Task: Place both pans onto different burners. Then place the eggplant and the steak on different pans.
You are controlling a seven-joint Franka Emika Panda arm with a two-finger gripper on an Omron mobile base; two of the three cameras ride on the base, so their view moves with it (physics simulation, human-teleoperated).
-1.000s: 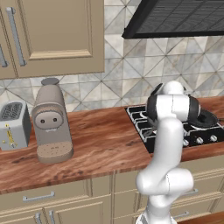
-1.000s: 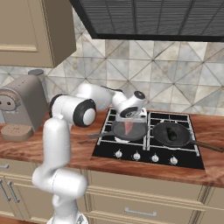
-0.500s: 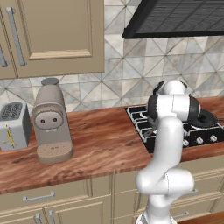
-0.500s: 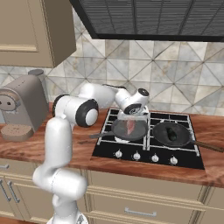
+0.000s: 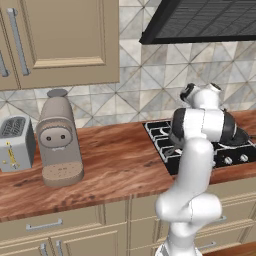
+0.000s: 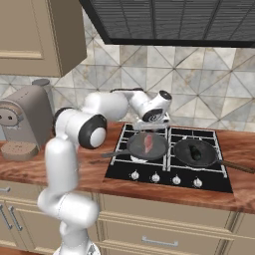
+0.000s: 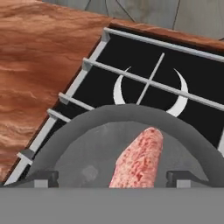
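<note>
Two base views show the cooktop (image 6: 169,154) from the front; the hand view looks closely down at it.

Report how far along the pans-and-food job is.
Done, by the look of it: the grey pan and the dark pan sit on separate front burners. The steak lies in the grey pan, the eggplant in the dark one. In hand: nothing; the gripper hangs open above the steak, which lies free between the fingertips in the hand view. Left: nothing visible.
</note>
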